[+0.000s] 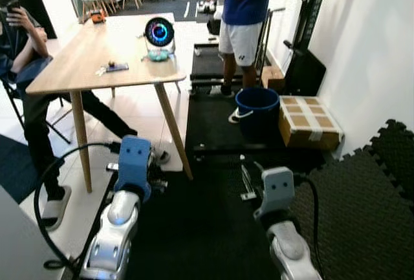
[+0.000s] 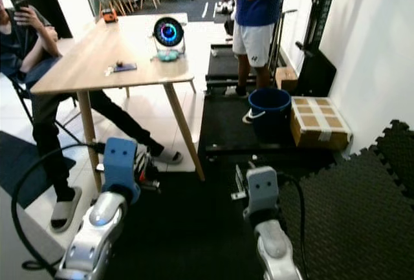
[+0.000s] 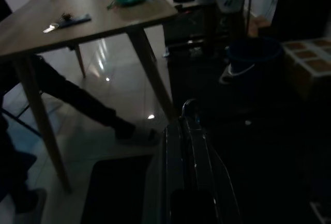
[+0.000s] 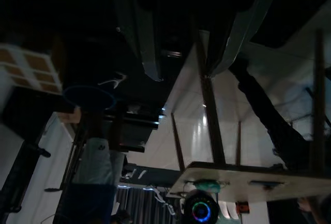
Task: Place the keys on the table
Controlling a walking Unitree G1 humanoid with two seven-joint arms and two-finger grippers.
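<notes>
The keys (image 1: 111, 68), on a dark blue fob, lie on the light wooden table (image 1: 77, 60) near its front edge; they also appear in the left wrist view (image 3: 64, 21). My left gripper (image 3: 187, 121) is held low in front of the table's near leg, its fingers pressed together with nothing between them. It hangs below and to the right of the keys. Over the black mat to the right, my right gripper (image 4: 183, 74) is also held low, fingers (image 4: 147, 53) spread apart and empty.
A round glowing device (image 1: 159, 33) stands on the table's right edge. One person (image 1: 26, 53) sits at the table's left; another (image 1: 242, 15) stands beyond it. A blue bucket (image 1: 257, 108) and a cardboard box (image 1: 309, 121) sit on the right. Black foam mats (image 1: 362, 196) cover part of the floor.
</notes>
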